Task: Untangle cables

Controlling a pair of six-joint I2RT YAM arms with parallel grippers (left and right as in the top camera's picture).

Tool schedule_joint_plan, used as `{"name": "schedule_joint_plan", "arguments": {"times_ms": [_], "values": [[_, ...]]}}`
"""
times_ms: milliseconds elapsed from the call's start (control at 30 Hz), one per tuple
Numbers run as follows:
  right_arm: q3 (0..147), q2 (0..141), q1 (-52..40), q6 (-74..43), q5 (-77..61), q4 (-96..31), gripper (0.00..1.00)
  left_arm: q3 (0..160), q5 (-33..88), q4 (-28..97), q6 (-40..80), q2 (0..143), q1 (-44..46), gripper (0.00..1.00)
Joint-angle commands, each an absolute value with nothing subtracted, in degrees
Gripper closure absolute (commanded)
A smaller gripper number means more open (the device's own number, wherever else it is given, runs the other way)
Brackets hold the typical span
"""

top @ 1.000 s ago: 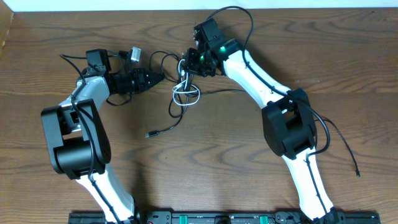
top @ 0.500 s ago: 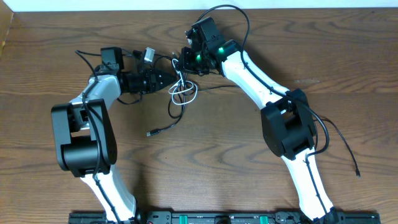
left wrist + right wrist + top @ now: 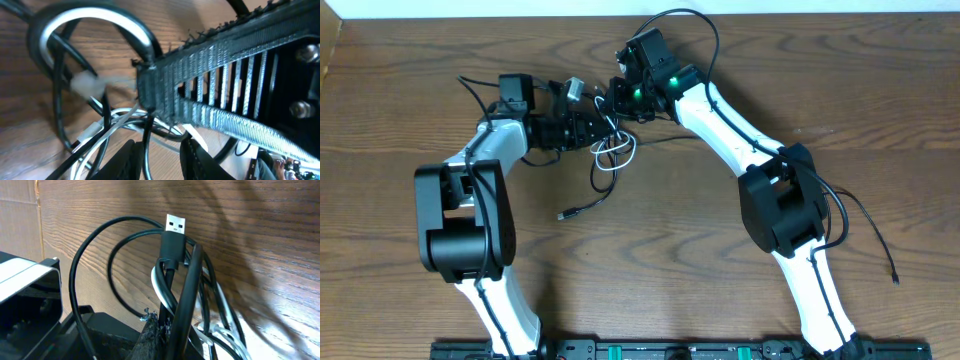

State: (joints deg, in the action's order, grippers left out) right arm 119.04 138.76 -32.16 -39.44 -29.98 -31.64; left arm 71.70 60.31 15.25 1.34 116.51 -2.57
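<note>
The cables (image 3: pixel 611 150) form a tangle of black cords and one white loop at the table's back centre. A loose black end with a plug (image 3: pixel 563 214) trails toward the front. My right gripper (image 3: pixel 619 100) is shut on black cords above the tangle. In the right wrist view a USB plug (image 3: pixel 175 224) stands up over that gripper (image 3: pixel 167 326). My left gripper (image 3: pixel 606 126) is nosed into the tangle from the left. Its jaws (image 3: pixel 162 146) stand a little apart, with one thin black cord (image 3: pixel 146 152) running between them and the white cable (image 3: pixel 100 127) just ahead.
The right gripper's ribbed finger (image 3: pixel 225 75) fills much of the left wrist view, very close. A thin black cable's loose end lies on the table at the right. A cardboard edge (image 3: pixel 328 50) sits at the far left, and a rail (image 3: pixel 670 350) runs along the front.
My left arm has moved right into the tangle, next to the right gripper, and its jaws have parted slightly. The right gripper has shifted slightly left, still holding the cords.
</note>
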Motion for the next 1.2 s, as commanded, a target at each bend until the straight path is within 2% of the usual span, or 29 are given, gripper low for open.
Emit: {"name": "schedule_joint_plan", "arguments": {"times_ms": [0,200,433,933,1100,1167], "values": [[118.7,138.9,-32.9,-39.8,-31.0,-31.5,0.99,72.2,59.3,15.1,1.9,116.2,-1.9,0.69],[118.7,138.9,-32.9,-39.8,-31.0,-31.6,0.99,72.2,59.9,15.1,4.5,116.2,-3.0,0.69],[118.7,138.9,-32.9,-39.8,-29.9,-31.7,0.99,72.2,68.0,14.4,5.1,116.1,-4.0,0.66],[118.7,138.9,-34.1,-43.3,-30.5,-31.7,0.99,72.2,64.7,13.6,13.7,116.1,-3.5,0.67],[118.7,138.9,-35.4,-44.3,-30.5,-31.2,0.94,72.2,63.2,13.6,15.4,116.1,-2.4,0.66],[118.7,138.9,-35.8,-44.3,-30.2,-30.8,0.89,72.2,61.7,13.6,15.4,116.1,-1.8,0.66]]}}
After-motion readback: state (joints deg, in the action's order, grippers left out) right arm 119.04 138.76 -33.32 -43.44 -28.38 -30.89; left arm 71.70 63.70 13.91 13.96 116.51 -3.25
